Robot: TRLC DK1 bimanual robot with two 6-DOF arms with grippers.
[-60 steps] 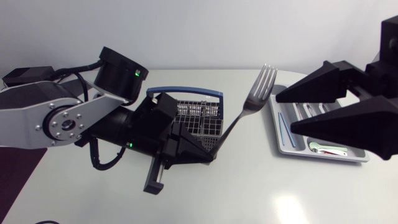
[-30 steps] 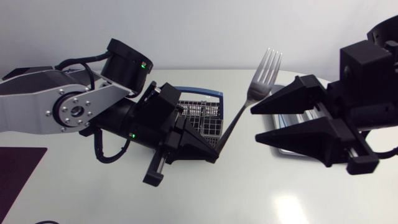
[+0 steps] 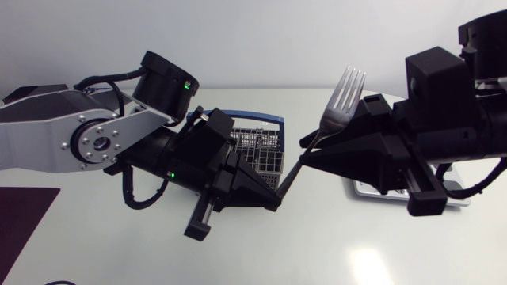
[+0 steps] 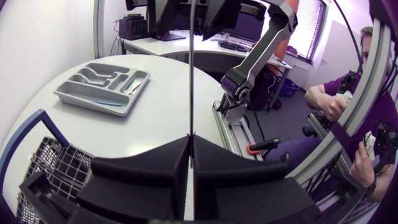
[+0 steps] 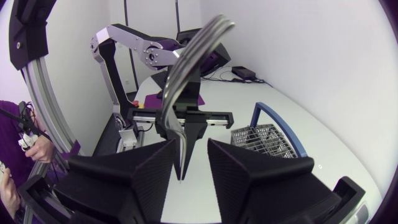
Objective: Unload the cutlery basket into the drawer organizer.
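Note:
A silver fork (image 3: 339, 101) stands tilted in the air, tines up. My left gripper (image 3: 275, 192) is shut on the end of its handle; the left wrist view shows the fork (image 4: 190, 74) edge-on, rising from between the pressed fingers (image 4: 168, 163). My right gripper (image 3: 306, 153) sits around the fork's neck. In the right wrist view the fork (image 5: 189, 62) stands between its fingers (image 5: 149, 171) with a gap still showing, so this gripper (image 5: 191, 144) is open. The wire cutlery basket (image 3: 257, 146) with a blue handle stands behind my left gripper. The grey drawer organizer (image 4: 102, 87) lies at the right, mostly hidden under my right arm.
A dark purple mat (image 3: 24, 214) lies at the table's front left corner. The organizer's rim (image 3: 372, 190) peeks out below my right gripper, and some cutlery lies in its compartments. The basket (image 5: 261, 140) is beside my left arm.
My right gripper has moved left from over the organizer to the fork, and its fingers have narrowed around the neck. My left gripper has kept hold of the fork, barely moving.

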